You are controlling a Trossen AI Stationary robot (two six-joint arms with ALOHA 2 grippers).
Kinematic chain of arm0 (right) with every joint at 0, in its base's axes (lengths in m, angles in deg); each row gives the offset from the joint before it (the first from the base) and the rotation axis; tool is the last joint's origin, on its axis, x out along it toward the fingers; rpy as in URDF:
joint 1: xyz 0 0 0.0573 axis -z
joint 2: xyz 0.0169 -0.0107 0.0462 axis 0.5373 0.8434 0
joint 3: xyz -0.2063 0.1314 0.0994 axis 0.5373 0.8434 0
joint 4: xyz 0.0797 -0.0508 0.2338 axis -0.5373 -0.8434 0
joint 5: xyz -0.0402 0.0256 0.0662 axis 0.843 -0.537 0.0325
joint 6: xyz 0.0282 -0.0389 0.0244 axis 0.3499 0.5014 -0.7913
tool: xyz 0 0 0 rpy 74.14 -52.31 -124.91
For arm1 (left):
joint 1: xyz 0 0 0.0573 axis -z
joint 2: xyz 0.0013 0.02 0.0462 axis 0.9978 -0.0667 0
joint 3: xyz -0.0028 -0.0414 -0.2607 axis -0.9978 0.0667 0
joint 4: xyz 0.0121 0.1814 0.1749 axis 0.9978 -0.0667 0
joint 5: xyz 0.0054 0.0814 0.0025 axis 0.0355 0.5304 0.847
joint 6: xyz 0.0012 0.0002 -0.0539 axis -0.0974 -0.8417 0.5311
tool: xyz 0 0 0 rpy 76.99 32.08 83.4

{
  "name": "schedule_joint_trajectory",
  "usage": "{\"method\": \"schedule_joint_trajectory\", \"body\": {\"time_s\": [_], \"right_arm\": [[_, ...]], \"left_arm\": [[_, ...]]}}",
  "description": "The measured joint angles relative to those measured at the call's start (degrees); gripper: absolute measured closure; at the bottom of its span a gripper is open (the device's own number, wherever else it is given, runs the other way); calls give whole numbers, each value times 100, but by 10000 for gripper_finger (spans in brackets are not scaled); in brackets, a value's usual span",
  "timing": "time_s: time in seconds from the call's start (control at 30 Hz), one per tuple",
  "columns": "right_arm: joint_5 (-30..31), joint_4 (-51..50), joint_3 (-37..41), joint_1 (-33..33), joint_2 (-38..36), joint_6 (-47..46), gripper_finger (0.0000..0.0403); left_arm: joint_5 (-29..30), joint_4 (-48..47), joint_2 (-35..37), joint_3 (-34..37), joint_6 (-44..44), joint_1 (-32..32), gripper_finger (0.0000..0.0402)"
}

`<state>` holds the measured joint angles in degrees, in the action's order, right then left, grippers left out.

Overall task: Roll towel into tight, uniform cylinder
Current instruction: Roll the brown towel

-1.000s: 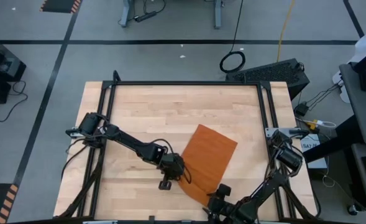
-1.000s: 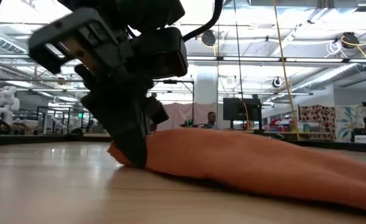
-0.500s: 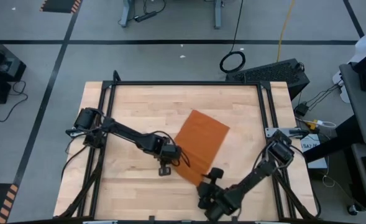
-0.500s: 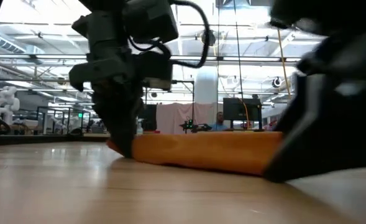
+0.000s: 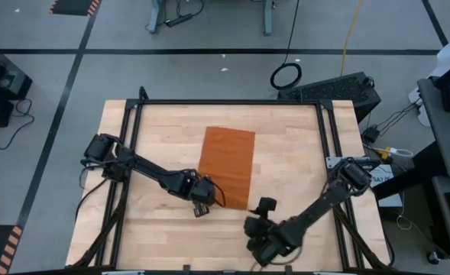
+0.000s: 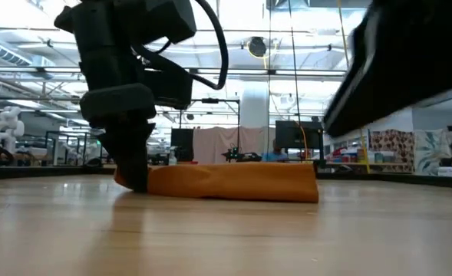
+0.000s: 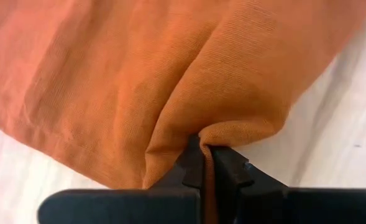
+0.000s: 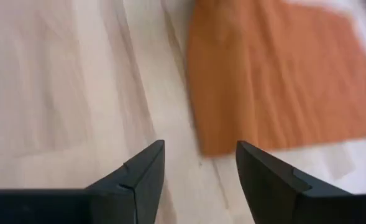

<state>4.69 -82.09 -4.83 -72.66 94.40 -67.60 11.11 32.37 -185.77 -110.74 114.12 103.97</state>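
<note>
While the towel (image 5: 227,166) lies flat on the bench (image 5: 301,145), left jaws pinch its near corner; right jaws spread just beside it.

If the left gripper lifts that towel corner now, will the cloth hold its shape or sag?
Likely sag: the towel bunches into soft folds where the left gripper pinches it. It lies flat on the table, so it probably drags rather than slides stiffly.

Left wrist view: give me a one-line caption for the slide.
Left gripper shut on a pinched fold at the edge of the orange towel, which lies on the wooden table.
</note>
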Motion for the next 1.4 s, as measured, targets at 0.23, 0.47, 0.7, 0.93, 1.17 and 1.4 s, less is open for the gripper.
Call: {"method": "schedule_joint_trajectory", "body": {"time_s": [0.23, 0.47, 0.7, 0.93, 1.17, 1.4], "right_arm": [[532, 123, 270, -24, 16, 109, 190], [-280, 923, 560, 566, 16, 1123, 161], [-888, 1143, 558, 1019, 16, 1578, 161], [-1395, 976, 565, 1215, 16, 1520, 161], [-2636, 1539, 901, 1650, -49, 1554, 197], [-2907, 1688, 960, 1723, -34, 1695, 273]], "left_arm": [[-35, 116, 41, 2, 310, 186, 388], [-27, 133, 43, 2, 443, 184, 388], [-17, 138, 50, 2, 443, 184, 388], [-8, 136, 52, -2, 391, 184, 388], [59, 133, 52, -4, -252, 210, 384], [703, -329, 82, -9, -718, 593, 317]]}}
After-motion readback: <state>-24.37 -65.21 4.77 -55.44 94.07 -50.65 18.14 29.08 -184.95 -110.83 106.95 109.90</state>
